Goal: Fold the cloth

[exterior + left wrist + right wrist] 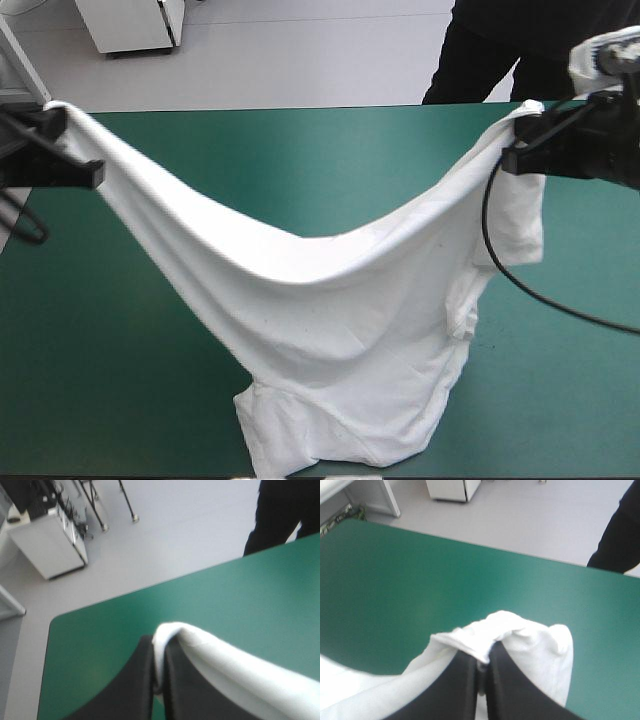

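the teal-green table cover [110, 400] fills the scene, and the white t-shirt [340, 330] hangs over its middle, stretched between the two arms. nearest, close to the near edge and a little right of centre, the lowest part of the cloth rests on the cover in a loose, creased pile, with what looks like a sleeve bunched at its left. from there the fabric climbs in two broad wings, so its upper edge draws a deep sagging curve, lowest at about the table's middle. the left wing rises as a long, smooth band to the left gripper [62, 122], raised at the far left by the table's left edge. the right wing rises to the right gripper [522, 132], raised at the far right, and a short flap hangs straight down below it. in the left wrist view the black fingers [132, 690] are all but closed, pinching a rolled edge of cloth that trails away to one side above the cover. in the right wrist view the fingers [457, 685] are likewise nearly closed on a bunched corner that spills over both of them. beyond both grippers the cover runs on to the table's far edge.
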### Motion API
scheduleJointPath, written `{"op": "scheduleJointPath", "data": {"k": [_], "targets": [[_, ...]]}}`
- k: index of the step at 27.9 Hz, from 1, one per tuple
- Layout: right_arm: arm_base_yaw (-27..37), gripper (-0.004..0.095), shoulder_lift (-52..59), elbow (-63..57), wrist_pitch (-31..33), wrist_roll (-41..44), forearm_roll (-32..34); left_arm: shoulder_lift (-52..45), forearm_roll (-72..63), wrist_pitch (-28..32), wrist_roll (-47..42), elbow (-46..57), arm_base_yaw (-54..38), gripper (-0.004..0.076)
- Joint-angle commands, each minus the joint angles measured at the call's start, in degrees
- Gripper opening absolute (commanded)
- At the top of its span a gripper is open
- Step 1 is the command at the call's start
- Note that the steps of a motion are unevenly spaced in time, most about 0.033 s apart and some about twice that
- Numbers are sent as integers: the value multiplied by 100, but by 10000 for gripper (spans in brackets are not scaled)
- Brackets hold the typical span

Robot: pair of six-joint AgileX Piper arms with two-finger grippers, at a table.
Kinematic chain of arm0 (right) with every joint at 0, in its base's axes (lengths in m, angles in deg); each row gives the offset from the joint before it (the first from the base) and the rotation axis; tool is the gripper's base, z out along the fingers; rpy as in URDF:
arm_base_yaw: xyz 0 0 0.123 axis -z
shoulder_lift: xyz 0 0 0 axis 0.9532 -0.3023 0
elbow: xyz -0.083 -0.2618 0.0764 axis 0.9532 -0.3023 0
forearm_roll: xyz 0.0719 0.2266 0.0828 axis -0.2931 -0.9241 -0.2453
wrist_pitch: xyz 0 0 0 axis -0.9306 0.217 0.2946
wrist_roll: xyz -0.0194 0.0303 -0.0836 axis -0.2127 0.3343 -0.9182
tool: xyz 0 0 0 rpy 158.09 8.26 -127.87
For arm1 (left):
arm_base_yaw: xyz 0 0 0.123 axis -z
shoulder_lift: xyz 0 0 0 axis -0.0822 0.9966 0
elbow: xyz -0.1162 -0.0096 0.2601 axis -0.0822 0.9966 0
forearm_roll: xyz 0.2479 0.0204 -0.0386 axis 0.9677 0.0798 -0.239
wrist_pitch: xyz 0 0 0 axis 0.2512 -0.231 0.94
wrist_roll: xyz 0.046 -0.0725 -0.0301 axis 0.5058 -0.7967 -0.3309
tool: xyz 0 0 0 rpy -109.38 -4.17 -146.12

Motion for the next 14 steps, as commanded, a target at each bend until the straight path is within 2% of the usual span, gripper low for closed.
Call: {"op": "scheduleJointPath", "data": {"k": [1, 9, 14], "targets": [[-9, -16, -653, 79, -408, -223, -60, 785, 264, -149, -218, -60, 32, -22], [-9, -16, -2723, 294, -450, -552, -167, 2682, 277, -55, -236, -71, 32, -22], [-9, -14, -4091, 1135, -455, -712, -724, 3690, 277, 200, -263, -223, 32, -22]]}}
